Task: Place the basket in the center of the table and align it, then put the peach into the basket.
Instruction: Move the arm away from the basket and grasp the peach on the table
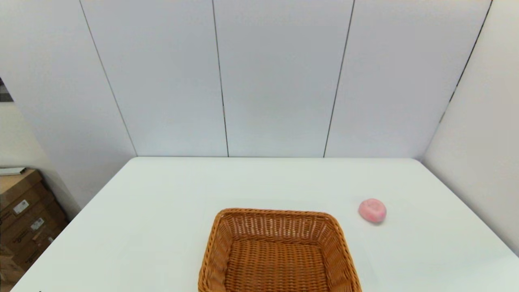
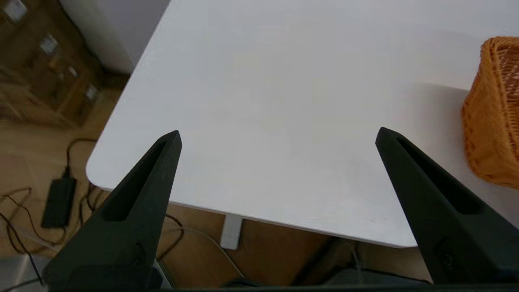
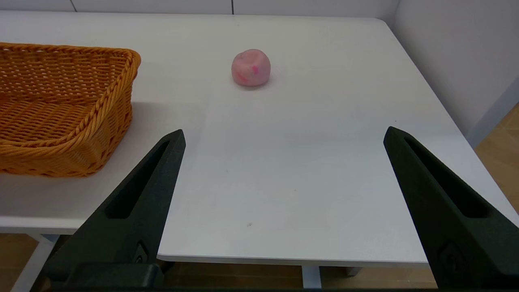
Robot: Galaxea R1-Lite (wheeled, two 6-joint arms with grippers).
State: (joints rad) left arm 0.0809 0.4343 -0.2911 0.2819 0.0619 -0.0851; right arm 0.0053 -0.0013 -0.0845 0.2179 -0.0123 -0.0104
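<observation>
1. Basket (image 1: 279, 253): wicker, empty, sitting at the near edge of the tabletop (image 1: 259, 182), cut off by the bottom of my head view. Its sides look roughly square to the tabletop edges, but it lies well short of centre.
2. Peach (image 1: 372, 211): loose on the tabletop, apart from the basket, dimple up. From the right jaws it lies ahead and slightly toward the basket side.
3. Left jaws (image 2: 277, 138): wide apart, holding nothing, hovering over the near left corner of the tabletop. The basket's side wall (image 2: 492, 117) is off to their inner side, near but not touching.
4. Right jaws (image 3: 284, 136): wide apart, empty, over the near right part of the tabletop. The basket corner (image 3: 117, 81) sits just off their inner finger; the peach (image 3: 251, 67) is farther out, ahead.
5. Step in hand, as I judge it: moving the basket to centre; nothing is gripped yet.
6. Method I would use: bring each pair of jaws to the braided rim on its own side, pinch at matching points, and push forward evenly so the basket does not skew.
7. Caution: keep the basket's path clear of the peach; a nudge could send it rolling.
</observation>
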